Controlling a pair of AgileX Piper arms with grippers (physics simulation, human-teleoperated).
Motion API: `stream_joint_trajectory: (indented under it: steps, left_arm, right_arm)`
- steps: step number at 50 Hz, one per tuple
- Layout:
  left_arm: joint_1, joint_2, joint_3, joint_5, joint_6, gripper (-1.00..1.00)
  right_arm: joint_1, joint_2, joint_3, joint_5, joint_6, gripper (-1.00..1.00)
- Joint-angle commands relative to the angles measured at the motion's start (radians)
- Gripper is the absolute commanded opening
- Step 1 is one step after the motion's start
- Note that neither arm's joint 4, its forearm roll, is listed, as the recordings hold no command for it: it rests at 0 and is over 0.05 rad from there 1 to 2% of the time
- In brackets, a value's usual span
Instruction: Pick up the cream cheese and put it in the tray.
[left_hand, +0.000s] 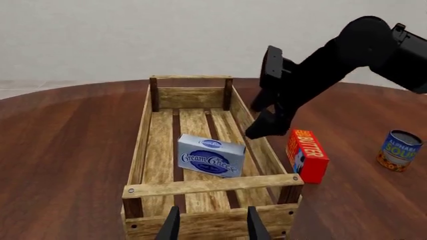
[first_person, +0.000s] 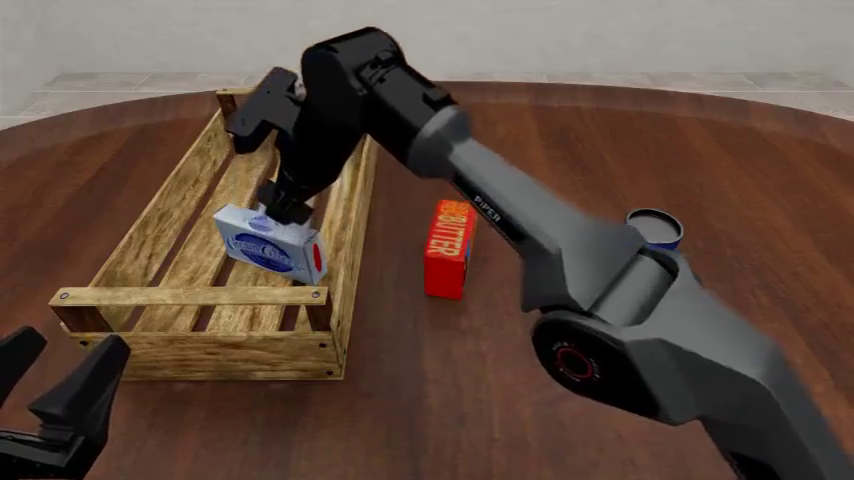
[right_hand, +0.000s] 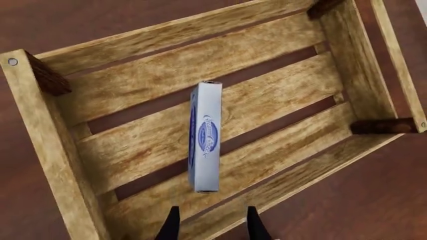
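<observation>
Two dark fingertips of the left hand (left_hand: 212, 226) stand apart at the near edge of the left wrist view, holding nothing, just short of the tray's (left_hand: 142, 145) near handle bar. Inside the tray the cream cheese (left_hand: 210, 155) stands on a long edge on the slats, logo face toward the camera, leaning slightly. Above and beyond it the right hand (left_hand: 265, 120) hangs over the tray's side wall, clear of the box. On the surface (left_hand: 67, 150) outside that wall stands the butter (left_hand: 307, 155) box, and farther off a can (left_hand: 399, 150).

From the front, the left hand (first_person: 47, 375) sits low at the near left corner, fingers spread, in front of the tray (first_person: 187, 352). The right arm reaches across from the right, and the right hand (first_person: 284, 205) points down just above the cream cheese (first_person: 271, 245); whether it touches the box cannot be told. Butter (first_person: 450, 248) stands beside the tray on the right, with the can (first_person: 654, 228) behind the arm.

Looking down from the right wrist, the right hand's (right_hand: 209, 222) fingertips are apart and empty. The cream cheese (right_hand: 205, 144) stands on edge across the tray's (right_hand: 40, 130) slats, just beyond them.
</observation>
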Motion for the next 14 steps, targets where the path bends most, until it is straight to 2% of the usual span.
stream_joint_trajectory:
  steps: [1, 3, 6, 11, 14]
  left_arm:
    - [-0.002, -0.006, 0.000, 0.007, 0.006, 1.00]
    - [-0.005, -0.009, 0.000, 0.010, 0.008, 1.00]
    - [-0.008, -0.011, 0.000, 0.013, 0.011, 1.00]
    - [-0.008, -0.009, 0.000, 0.012, 0.013, 1.00]
    - [-0.010, -0.008, 0.000, 0.012, 0.014, 1.00]
  right_arm:
    - [0.006, -0.086, 0.062, 0.000, -0.029, 1.00]
    - [0.010, -0.121, 0.098, -0.011, -0.032, 1.00]
    - [0.011, -0.235, 0.290, -0.102, -0.046, 1.00]
    - [0.005, -0.391, 0.535, -0.215, -0.070, 1.00]
    - [0.004, -0.440, 0.592, -0.245, -0.070, 1.00]
